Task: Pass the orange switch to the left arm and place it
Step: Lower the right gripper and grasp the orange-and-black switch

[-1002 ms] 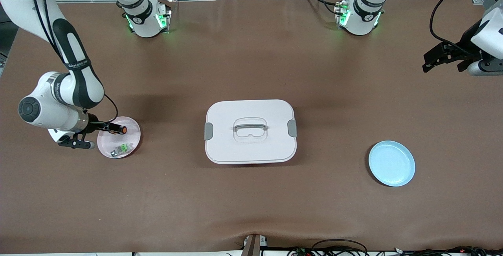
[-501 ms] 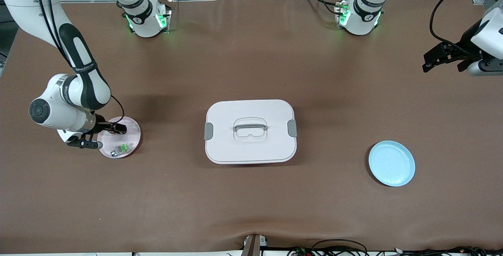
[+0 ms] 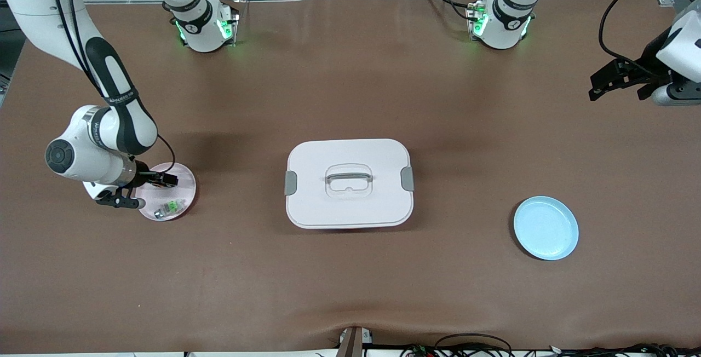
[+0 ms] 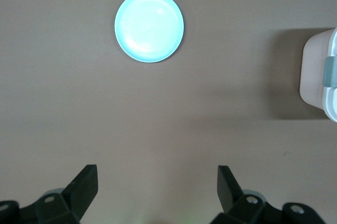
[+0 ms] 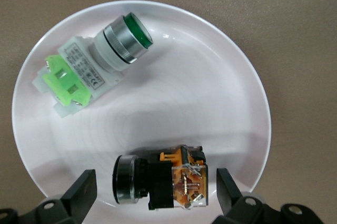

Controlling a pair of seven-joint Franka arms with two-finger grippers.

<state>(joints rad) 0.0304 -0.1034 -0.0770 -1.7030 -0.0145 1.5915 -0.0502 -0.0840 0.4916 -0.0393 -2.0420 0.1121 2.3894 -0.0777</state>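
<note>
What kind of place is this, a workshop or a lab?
Most likely a robotics lab: four white robot arms bolted along a brown table, cables at its edge, and sample items laid out, a white box and plates.

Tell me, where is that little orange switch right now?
The orange switch lies on the pink plate at the right arm's end of the table, beside the green switch, between the open jaws of the right gripper.

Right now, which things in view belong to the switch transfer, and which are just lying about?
In the job:
orange switch, on the pink plate
right gripper, open around that switch
left gripper, open, waiting high over its end of the table
box, to avoid

Just there:
green switch, same plate
blue plate
</note>
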